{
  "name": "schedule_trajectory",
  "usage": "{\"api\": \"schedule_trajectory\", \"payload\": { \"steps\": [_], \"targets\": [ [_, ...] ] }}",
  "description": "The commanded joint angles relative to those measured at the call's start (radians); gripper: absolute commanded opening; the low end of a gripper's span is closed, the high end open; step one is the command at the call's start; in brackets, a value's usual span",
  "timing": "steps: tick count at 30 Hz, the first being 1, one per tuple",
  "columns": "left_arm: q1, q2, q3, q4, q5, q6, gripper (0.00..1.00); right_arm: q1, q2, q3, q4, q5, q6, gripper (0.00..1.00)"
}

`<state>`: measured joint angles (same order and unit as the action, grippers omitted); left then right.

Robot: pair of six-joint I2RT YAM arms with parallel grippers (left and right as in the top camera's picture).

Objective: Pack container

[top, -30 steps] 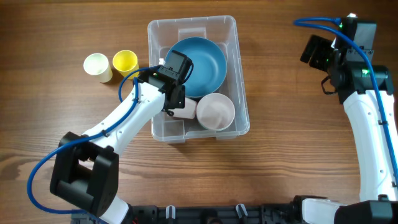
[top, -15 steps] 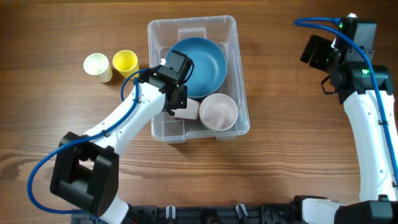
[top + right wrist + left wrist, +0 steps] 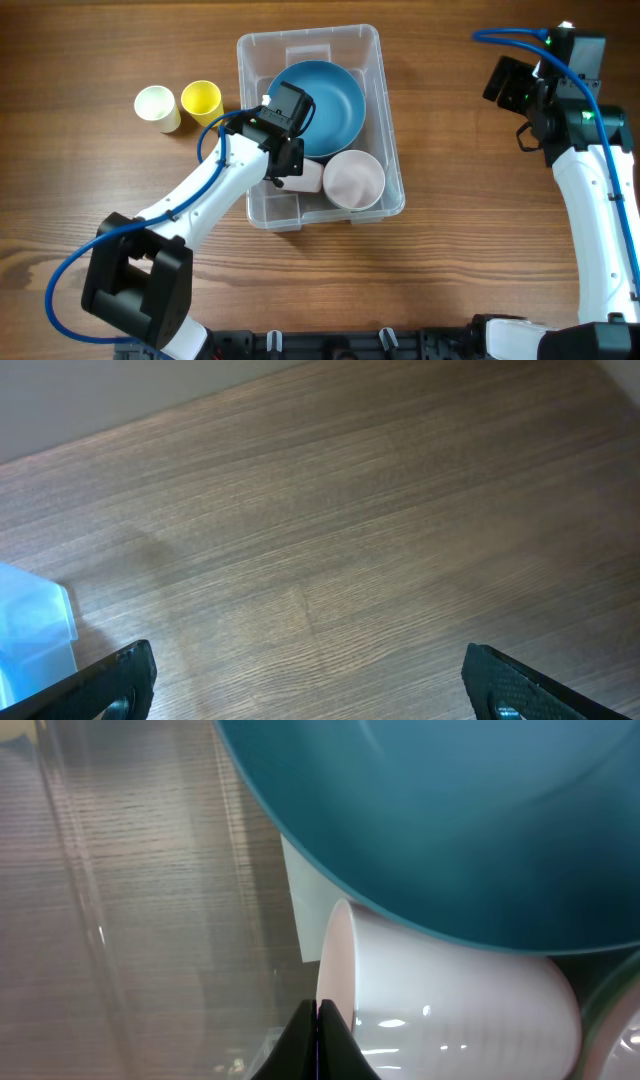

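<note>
Container at mid-worktop, clear-walled, with left hand reaching down inside near its left wall. Hand closed, tips pressed together with nothing visible between them, right at the rim of a white cup. Cannot tell whether touching that rim. Cup lying on its side on the container floor, mouth turned toward the hand. Directly over the cup, a blue bowl, overhanging it and filling the far half of the container. Just right of the cup, a pale bowl, mouth up, in the near-right corner. Outside, left of the container, a cream cup and a yellow cup, side by side on the worktop. Well apart, at the far right, right hand spread wide and holding nothing, above bare wood, with only a corner of the container in its view.
</note>
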<state>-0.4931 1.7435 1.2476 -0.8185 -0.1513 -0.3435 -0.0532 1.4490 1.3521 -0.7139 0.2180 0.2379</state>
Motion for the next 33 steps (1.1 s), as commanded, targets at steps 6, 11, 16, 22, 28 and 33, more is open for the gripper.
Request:
{"api": "schedule_trajectory", "payload": {
  "steps": [6, 11, 16, 22, 28, 33],
  "targets": [
    [-0.045, -0.011, 0.078, 0.0, 0.031, -0.002, 0.04, 0.001, 0.007, 0.009, 0.002, 0.014, 0.012, 1.0],
    [-0.052, -0.018, 0.08, -0.016, 0.026, -0.002, 0.04, 0.001, 0.007, 0.009, 0.002, 0.014, 0.012, 1.0],
    [-0.052, -0.032, 0.08, -0.065, -0.121, -0.064, 0.04, 0.001, 0.007, 0.009, 0.002, 0.014, 0.012, 1.0],
    [-0.052, -0.058, 0.08, -0.085, -0.121, -0.127, 0.04, 0.001, 0.007, 0.009, 0.002, 0.014, 0.012, 1.0],
    [-0.053, -0.053, 0.08, -0.13, -0.062, -0.137, 0.04, 0.001, 0.007, 0.009, 0.002, 0.014, 0.012, 1.0],
    [-0.053, -0.053, 0.079, -0.134, -0.047, -0.137, 0.04, 0.001, 0.007, 0.009, 0.002, 0.014, 0.012, 1.0]
  ]
}}
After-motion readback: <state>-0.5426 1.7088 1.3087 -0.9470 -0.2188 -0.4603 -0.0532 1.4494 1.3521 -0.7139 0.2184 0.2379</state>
